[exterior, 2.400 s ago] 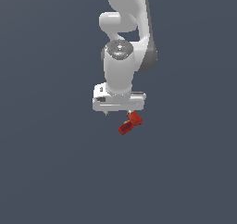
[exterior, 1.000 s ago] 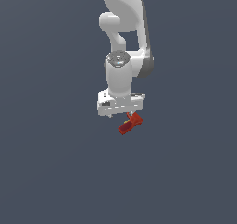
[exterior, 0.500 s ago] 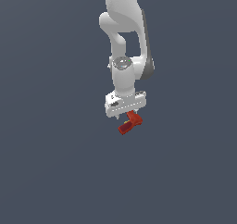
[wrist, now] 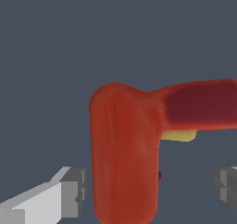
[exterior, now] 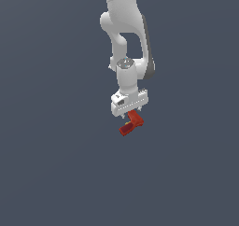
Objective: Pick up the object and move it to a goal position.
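The object point(exterior: 130, 123) is a small red elongated piece with a thick end and a narrower, darker end. It lies just under the white gripper point(exterior: 130, 114) on the grey surface, tilted down toward the exterior view's left. In the wrist view the object point(wrist: 125, 153) fills the middle, bent like an L, with a small yellow patch point(wrist: 178, 135) under its darker arm. The gripper point(wrist: 150, 190) is open around the object's thick part, with one grey finger point(wrist: 74, 193) on either side of it.
The white arm point(exterior: 126, 29) comes down from the top of the exterior view. Around it there is only a plain dark grey background, with no surface edge or other object in sight.
The wrist has turned and shifted slightly toward the exterior view's right, and the upper arm has straightened. The object has stayed at nearly the same spot.
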You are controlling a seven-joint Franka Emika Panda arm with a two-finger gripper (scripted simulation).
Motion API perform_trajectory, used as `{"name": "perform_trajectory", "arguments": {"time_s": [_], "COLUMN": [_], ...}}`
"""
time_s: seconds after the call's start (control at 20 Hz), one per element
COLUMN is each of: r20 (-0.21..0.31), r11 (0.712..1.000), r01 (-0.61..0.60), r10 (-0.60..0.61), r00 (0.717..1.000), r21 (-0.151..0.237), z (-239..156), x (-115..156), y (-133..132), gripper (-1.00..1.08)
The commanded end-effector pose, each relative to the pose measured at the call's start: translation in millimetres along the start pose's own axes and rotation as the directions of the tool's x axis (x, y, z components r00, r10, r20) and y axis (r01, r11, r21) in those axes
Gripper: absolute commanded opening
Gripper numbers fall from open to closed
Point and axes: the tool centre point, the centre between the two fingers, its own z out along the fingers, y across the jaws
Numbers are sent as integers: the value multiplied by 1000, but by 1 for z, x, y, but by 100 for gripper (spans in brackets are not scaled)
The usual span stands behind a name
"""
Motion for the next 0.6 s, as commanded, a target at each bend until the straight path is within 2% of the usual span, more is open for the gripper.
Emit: {"name": "perform_trajectory", "arguments": {"time_s": [0.0, 0.55], "r20": [-13, -29], "r11": [1000, 999], "r01": [23, 52], "r10": [-23, -52], "r00": [1000, 998], "r21": [0, -1], "z": [3, 6], "x": [-5, -12], "y": [-5, -13], "gripper": [108, 108]}}
